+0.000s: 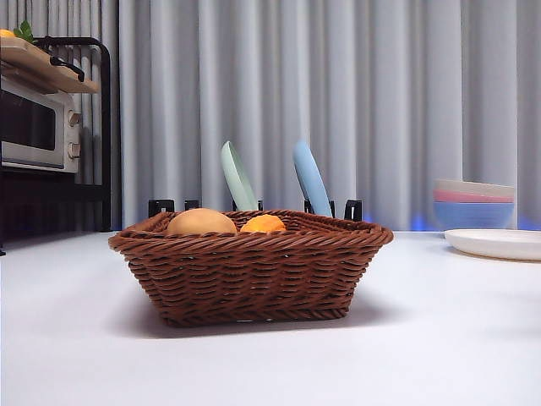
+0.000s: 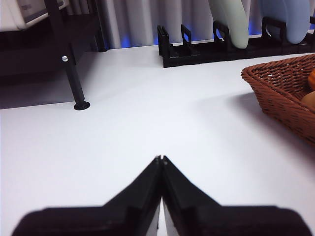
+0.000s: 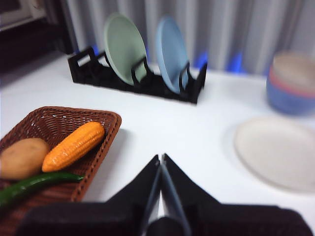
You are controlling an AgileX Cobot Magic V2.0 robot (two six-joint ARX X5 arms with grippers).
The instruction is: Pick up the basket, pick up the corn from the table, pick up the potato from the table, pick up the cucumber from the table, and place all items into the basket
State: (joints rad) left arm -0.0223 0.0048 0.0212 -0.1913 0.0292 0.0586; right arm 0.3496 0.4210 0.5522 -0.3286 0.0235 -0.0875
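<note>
The dark-brown wicker basket (image 1: 254, 266) stands on the white table (image 1: 439, 338) in the middle of the front view. Inside it lie the tan potato (image 1: 200, 222) and the orange corn (image 1: 263, 224). The right wrist view shows the basket (image 3: 98, 147) holding the potato (image 3: 22, 157), the corn (image 3: 74, 145) and the dark-green cucumber (image 3: 34, 183). The cucumber is hidden in the front view. My right gripper (image 3: 160, 160) is shut and empty, over the table beside the basket. My left gripper (image 2: 160, 160) is shut and empty, over bare table, with the basket's corner (image 2: 285, 93) off to one side.
A black rack (image 3: 138, 78) holds a pale green plate (image 1: 238, 178) and a blue plate (image 1: 311, 179) behind the basket. Stacked bowls (image 1: 473, 203) and a white plate (image 1: 499, 244) sit at the right. A microwave (image 1: 34, 127) on a black shelf stands at the left.
</note>
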